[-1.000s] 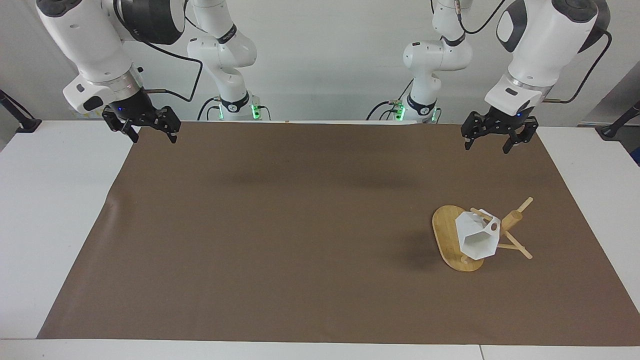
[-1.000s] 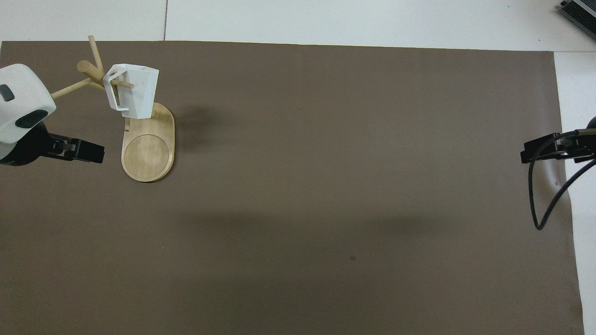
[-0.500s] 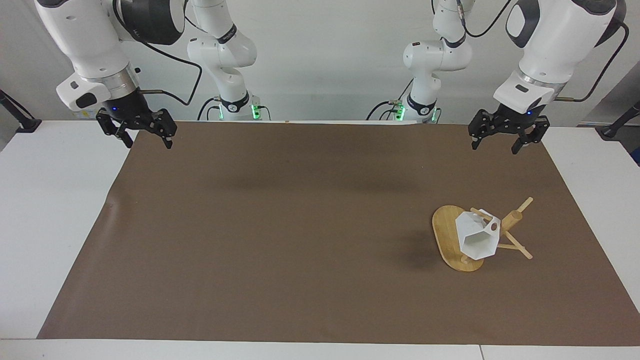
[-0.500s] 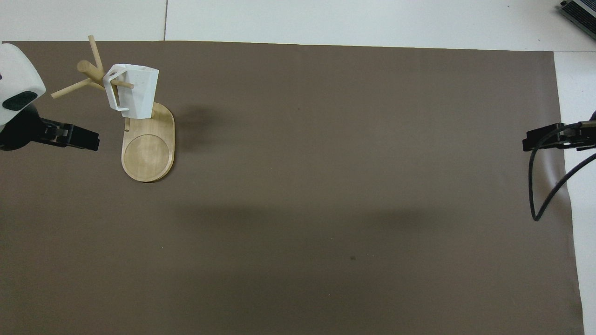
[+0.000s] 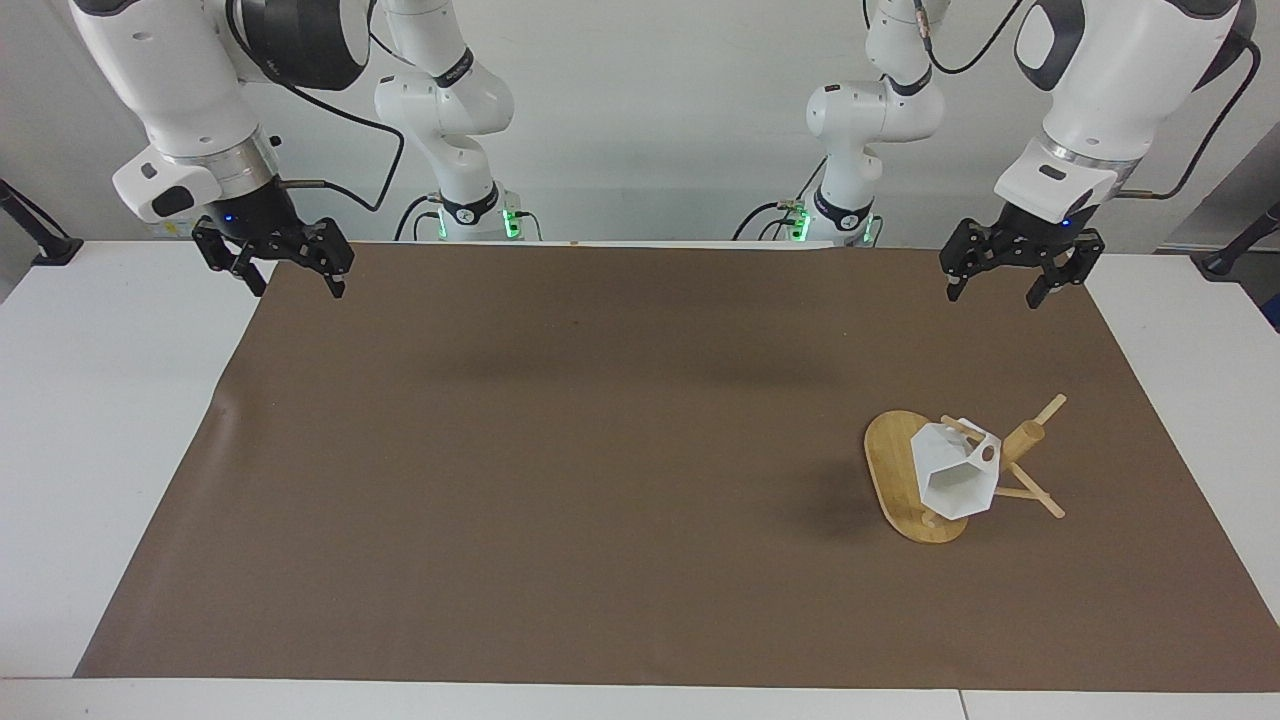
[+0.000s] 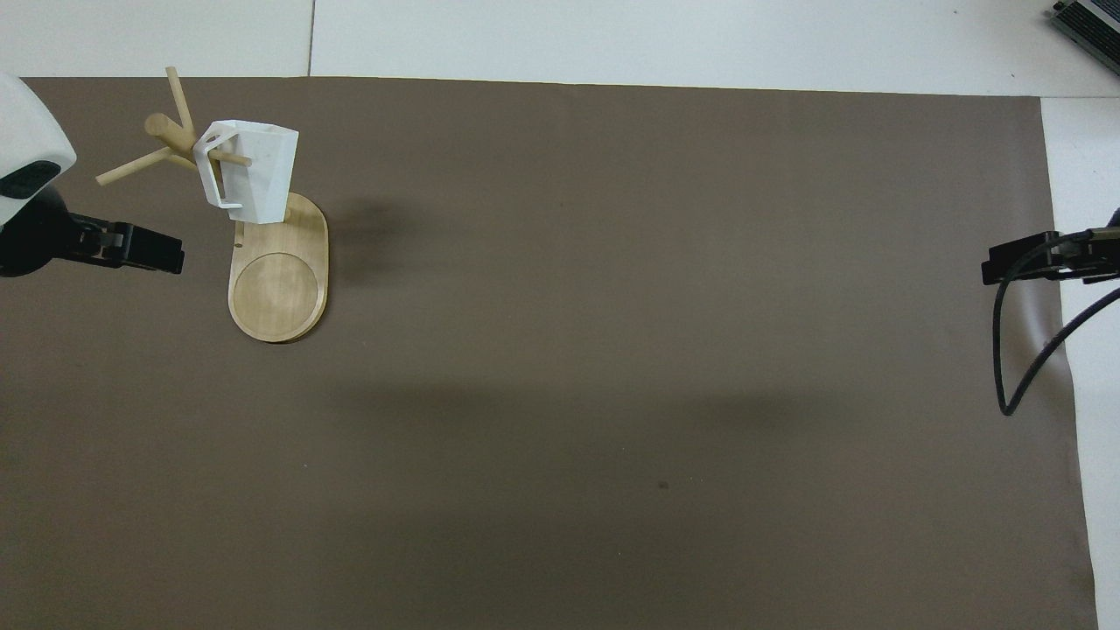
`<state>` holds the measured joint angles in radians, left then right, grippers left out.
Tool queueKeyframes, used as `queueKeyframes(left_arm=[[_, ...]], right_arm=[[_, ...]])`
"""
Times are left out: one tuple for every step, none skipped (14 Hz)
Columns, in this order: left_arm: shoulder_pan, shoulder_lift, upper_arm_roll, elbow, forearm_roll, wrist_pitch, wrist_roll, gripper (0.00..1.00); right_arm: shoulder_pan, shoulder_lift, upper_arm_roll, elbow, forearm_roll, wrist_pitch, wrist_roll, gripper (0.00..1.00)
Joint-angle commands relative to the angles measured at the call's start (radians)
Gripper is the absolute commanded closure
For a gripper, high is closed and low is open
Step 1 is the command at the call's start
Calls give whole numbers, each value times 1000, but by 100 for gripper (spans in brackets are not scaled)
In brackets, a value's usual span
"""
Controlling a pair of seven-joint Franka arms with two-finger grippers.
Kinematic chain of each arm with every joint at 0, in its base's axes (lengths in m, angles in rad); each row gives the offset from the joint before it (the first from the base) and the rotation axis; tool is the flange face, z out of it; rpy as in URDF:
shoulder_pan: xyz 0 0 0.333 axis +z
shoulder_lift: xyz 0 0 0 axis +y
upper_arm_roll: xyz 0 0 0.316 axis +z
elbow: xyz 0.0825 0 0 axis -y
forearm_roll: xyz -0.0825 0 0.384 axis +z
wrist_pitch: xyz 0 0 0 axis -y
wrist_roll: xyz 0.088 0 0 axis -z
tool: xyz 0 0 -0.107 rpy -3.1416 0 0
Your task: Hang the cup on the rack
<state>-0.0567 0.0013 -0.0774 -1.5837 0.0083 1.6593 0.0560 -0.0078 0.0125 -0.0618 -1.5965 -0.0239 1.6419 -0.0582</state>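
Note:
The white faceted cup (image 5: 955, 476) hangs by its handle on a peg of the bamboo rack (image 5: 893, 470), free of both grippers; it also shows in the overhead view (image 6: 259, 178), above the rack's oval base (image 6: 280, 289). The rack stands toward the left arm's end of the table. My left gripper (image 5: 993, 296) is open and empty, raised over the brown mat at the left arm's end, close to the rack; the overhead view shows it (image 6: 166, 259) beside the rack. My right gripper (image 5: 298, 290) is open and empty, raised over the mat's side edge at the right arm's end (image 6: 993, 270).
A brown mat (image 5: 600, 450) covers most of the white table (image 5: 110, 420). A black cable (image 6: 1006, 350) loops down from the right arm's wrist. The rack's free pegs (image 5: 1048, 408) stick out toward the left arm's end.
Both grippers have barely moved. The cup and rack have not moved.

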Motion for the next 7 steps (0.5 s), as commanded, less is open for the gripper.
queueKeyframes(left_arm=[[24, -7, -4, 1, -10, -22, -13, 0], [31, -7, -4, 4, -10, -36, -15, 0], [31, -18, -4, 10, -10, -49, -15, 0], [31, -26, -2, 11, -10, -55, -15, 0], [31, -36, -4, 11, -10, -73, -16, 0], [31, -41, -4, 8, -7, -91, -24, 0], [32, -50, -5, 2, -7, -101, -37, 0]], right_arm=[[-7, -14, 2, -20, -1, 13, 1, 0], [-7, -14, 2, -20, -1, 13, 1, 0], [-7, -14, 2, -20, -1, 15, 3, 0], [-7, -12, 2, -20, -1, 16, 1, 0], [-7, -12, 2, -20, -1, 18, 0, 0], [-7, -12, 2, -20, -1, 18, -5, 0], [-7, -12, 2, -20, -1, 18, -6, 0]])
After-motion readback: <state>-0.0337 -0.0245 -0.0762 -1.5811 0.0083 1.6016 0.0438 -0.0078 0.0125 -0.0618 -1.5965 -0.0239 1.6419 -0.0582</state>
